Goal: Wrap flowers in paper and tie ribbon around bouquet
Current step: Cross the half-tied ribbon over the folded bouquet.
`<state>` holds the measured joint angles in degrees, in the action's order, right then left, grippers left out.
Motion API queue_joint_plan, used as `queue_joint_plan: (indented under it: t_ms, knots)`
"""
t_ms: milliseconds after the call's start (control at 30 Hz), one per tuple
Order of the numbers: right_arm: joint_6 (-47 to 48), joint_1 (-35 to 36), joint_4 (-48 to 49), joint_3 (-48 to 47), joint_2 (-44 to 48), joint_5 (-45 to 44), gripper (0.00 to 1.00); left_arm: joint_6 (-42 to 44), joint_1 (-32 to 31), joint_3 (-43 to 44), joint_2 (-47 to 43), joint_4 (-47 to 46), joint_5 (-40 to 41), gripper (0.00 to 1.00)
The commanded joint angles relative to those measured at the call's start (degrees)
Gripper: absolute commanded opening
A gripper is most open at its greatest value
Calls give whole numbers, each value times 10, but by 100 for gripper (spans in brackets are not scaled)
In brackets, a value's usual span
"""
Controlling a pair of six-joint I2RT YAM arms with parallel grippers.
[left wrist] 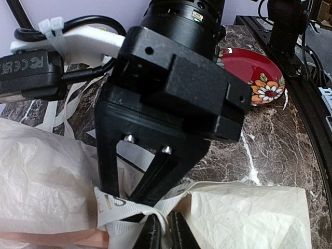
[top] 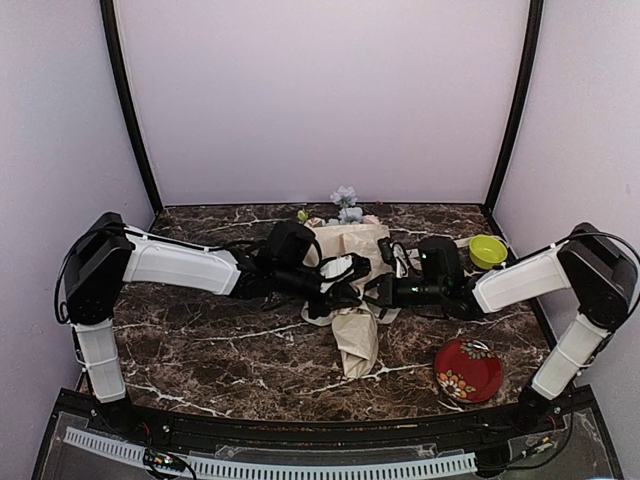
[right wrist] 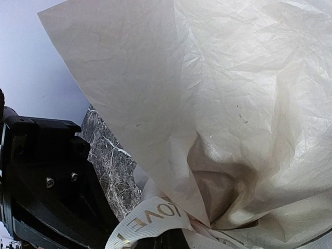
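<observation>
Meeting over the dark marble table (top: 200, 350), two arms work at the centre of the top view. There the paper (top: 358, 350) is already rolled into a cone around the flowers (top: 346, 205), whose blooms peek out at its upper end. The wrapping looks done; the tie looks unfinished. The right pincer (left wrist: 132, 205) is pressed together, apparently pinching the ribbon (left wrist: 124, 215) gathered at the cone's waist. The left pincer (left wrist: 165, 234) has its fingers nearly touching beside that bunch; whether it grips anything cannot be told.
</observation>
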<state>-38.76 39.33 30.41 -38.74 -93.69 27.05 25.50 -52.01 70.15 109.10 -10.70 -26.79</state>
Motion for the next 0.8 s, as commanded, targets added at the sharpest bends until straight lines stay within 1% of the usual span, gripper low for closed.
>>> queue_joint_plan:
  t_ms: [0,67,133,233,400,467,567,633,667,767]
  knots:
    - [-7,-2,35,-10,-9,5,0,-1,0,4,5,20,-22,10]
    - [-7,-2,36,-9,-11,8,0,5,1,3,-1,27,-20,16]
    - [-7,-2,36,-9,-14,10,0,11,6,-2,-14,29,-22,29]
    - [-4,-3,34,-9,-15,12,0,17,25,-9,-34,37,-47,44]
    - [-3,-4,39,-11,-21,23,0,40,52,8,-42,108,-104,54]
    - [-3,-4,40,-10,-22,25,0,48,59,14,-46,132,-117,56]
    - [0,-5,39,-14,-25,31,0,58,69,9,-58,140,-130,56]
    - [-1,-5,40,-15,-27,34,0,83,76,6,-70,155,-161,55]
    - [-1,-5,39,-15,-28,34,0,87,79,1,-76,152,-171,53]
    - [-1,-5,38,-16,-26,32,0,71,97,-14,-79,106,-163,34]
